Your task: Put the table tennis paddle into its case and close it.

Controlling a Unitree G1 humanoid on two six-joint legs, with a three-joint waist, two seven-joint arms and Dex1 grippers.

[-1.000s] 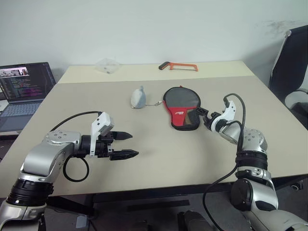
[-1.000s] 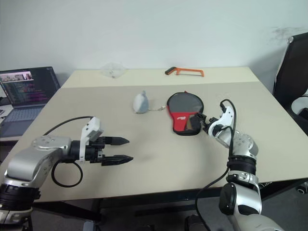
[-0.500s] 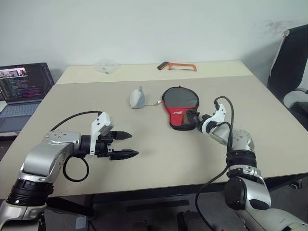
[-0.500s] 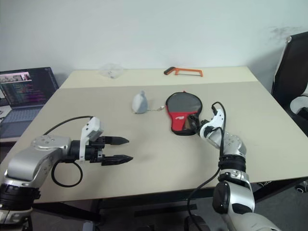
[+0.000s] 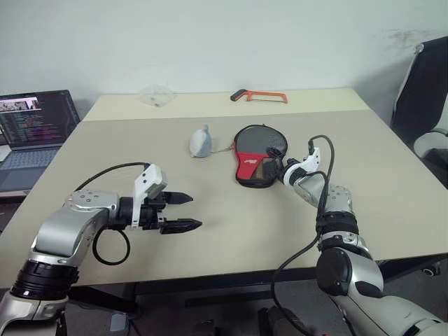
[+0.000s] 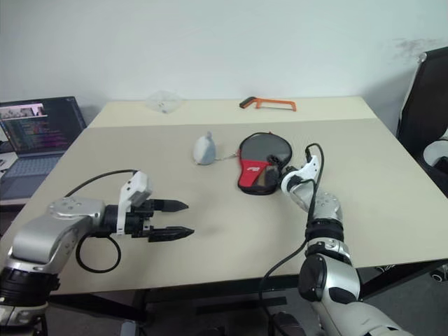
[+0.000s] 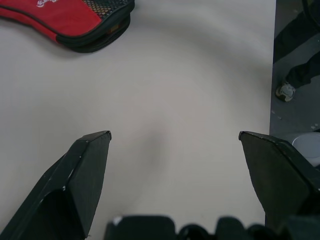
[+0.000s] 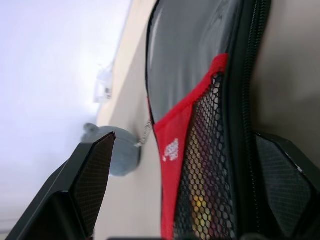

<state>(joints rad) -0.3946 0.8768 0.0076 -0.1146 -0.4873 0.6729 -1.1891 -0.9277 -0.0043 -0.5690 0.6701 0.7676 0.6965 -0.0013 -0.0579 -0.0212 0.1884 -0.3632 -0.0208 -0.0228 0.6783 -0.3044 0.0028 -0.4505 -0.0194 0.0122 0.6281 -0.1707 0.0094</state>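
The left arm is bent at the elbow, its forearm reaching across in front of the body, and the left gripper points inward with both black fingers spread wide and nothing between them. The right arm stretches forward, wrist cocked, and the right gripper appears fully spread too, though the head views show it poorly.

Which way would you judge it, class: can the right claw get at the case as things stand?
Probably yes. The right claw is open, right at the narrow end of the case, and nothing lies between them on the table.
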